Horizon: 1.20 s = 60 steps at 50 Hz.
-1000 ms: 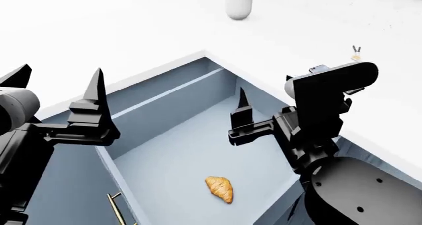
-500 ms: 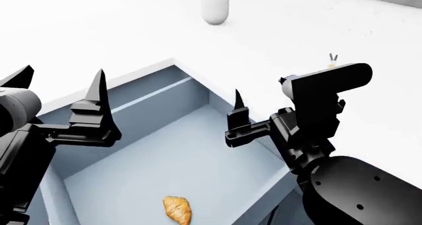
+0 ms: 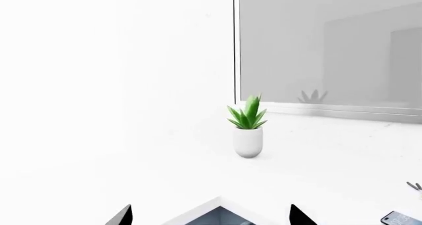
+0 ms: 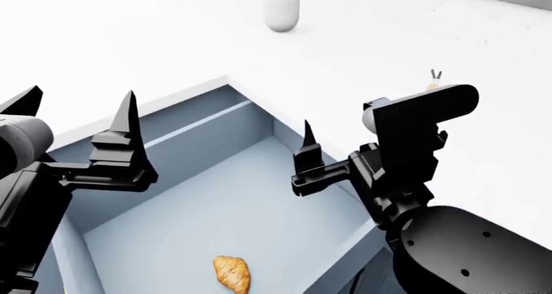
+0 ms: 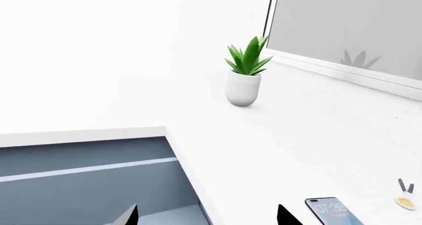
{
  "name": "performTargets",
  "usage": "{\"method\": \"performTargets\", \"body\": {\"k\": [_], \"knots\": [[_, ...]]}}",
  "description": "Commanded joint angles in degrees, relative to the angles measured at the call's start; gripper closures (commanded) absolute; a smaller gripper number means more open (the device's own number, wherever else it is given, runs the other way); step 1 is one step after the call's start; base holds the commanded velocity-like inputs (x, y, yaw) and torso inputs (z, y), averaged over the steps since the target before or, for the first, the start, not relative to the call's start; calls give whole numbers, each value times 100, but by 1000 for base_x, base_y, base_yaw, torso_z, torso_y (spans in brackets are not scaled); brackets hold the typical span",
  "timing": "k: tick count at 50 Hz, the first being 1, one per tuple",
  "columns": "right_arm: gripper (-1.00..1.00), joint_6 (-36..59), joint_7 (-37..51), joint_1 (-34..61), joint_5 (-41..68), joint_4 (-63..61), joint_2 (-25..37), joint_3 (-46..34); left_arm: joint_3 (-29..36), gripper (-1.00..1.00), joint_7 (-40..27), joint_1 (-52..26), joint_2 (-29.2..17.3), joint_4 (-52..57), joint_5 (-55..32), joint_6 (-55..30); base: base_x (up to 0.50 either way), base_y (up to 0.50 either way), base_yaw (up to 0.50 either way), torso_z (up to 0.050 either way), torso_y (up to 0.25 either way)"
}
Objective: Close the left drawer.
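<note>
**Drawer open, both arms hovering above it**

While the drawer (image 4: 216,203) is standing pulled far out from under the white bench (image 4: 362,55), neither gripper is touching it; its box is lying open to the head camera, running from the bench edge on the right out to the lower left, and a croissant (image 4: 231,273) is lying on its floor about midway between front and back. The drawer front is showing at the lower left, with its handle on the outer side. The left gripper (image 4: 77,123) is hanging spread wide and empty over the drawer's left wall; the right gripper (image 4: 304,155) is hovering over the right wall beside the bench edge, and with only one fingertip clearly showing in the head view, the two dark tips at the edge of its wrist view suggest it is parted and holding nothing. A potted plant (image 4: 281,3) is standing toward the bench's back edge, a phone (image 5: 333,210) is lying nearer the front edge on the right, and a small holder (image 4: 435,81) is sitting close to it.

The step in hand is, by my reading, the approach: no push is under way. The next move is calling for one gripper to drop to the drawer front or the front rim and press straight toward the bench; fingers should be kept clear of the box, so nothing is caught as it slides in.
</note>
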Motion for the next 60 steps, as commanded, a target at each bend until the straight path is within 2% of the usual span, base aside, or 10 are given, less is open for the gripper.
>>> {"method": "performTargets", "body": {"k": [1, 9, 14, 23, 32, 36, 51, 54, 57, 60], "knots": [[-100, -103, 7, 21, 31, 61, 35, -32, 31, -100, 10, -18, 8, -18, 17, -5, 0, 0, 0, 0, 0], [-100, -182, 26, 5, -8, 77, 87, -133, -33, -100, 28, 110, -27, 2, 36, 47, 0, 0, 0, 0, 0], [-100, -278, 13, -45, -37, 105, 136, -156, -336, -100, 28, 317, -277, 50, -112, 189, 0, 0, 0, 0, 0], [-100, -473, -27, -143, -103, 165, 191, -223, -1908, -100, 321, 2239, -700, 128, 103, 530, 0, 0, 0, 0, 0], [-100, -612, -49, -241, -127, 191, 246, -243, -3507, -100, 866, 4089, -263, 114, 611, 295, 0, 0, 0, 0, 0], [-100, -673, -58, -261, -157, 215, 260, -288, -3838, -100, 1141, 4592, 4, 22, 971, 198, 0, 0, 0, 0, 0], [-100, -767, -68, -279, -155, 288, 294, -368, -3735, -100, 1725, 5438, 745, -627, 2438, 228, 0, 0, 0, 0, 0], [-100, -790, -73, -260, -177, 334, 291, -416, -3388, -100, 1928, 5512, 985, -791, 2992, 458, 0, 0, 0, 0, 0], [-100, -784, -74, -237, -170, 352, 296, -445, -3636, -100, 1663, 5437, 765, -771, 2600, 194, 0, 0, 0, 0, 0], [-100, -836, -100, -226, -211, 408, 300, -509, -3618, -100, 1706, 5461, 780, -953, 2729, 201, 0, 0, 0, 0, 0]]}}
